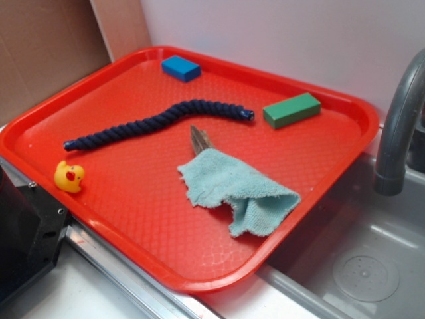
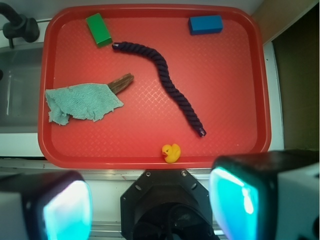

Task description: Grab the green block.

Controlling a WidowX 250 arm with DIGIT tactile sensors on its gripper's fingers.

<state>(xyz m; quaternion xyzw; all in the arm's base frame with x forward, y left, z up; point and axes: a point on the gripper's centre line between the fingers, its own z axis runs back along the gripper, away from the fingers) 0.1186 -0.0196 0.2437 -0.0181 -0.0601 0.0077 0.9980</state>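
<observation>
We carry the gripper [image 2: 150, 205] — fingers apart, empty — to the green block [image 2: 98, 29], straddling its narrow width, clear of the rope [image 2: 165, 80]

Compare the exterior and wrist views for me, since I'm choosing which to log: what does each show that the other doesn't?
Only the exterior view shows the sink basin's drain. Only the wrist view shows the gripper, its fingers spread apart, holding nothing, hanging short of the tray's near edge. Both show the red tray, the green block, blue block, dark rope, teal cloth over a brown piece, the yellow duck and the faucet.
</observation>
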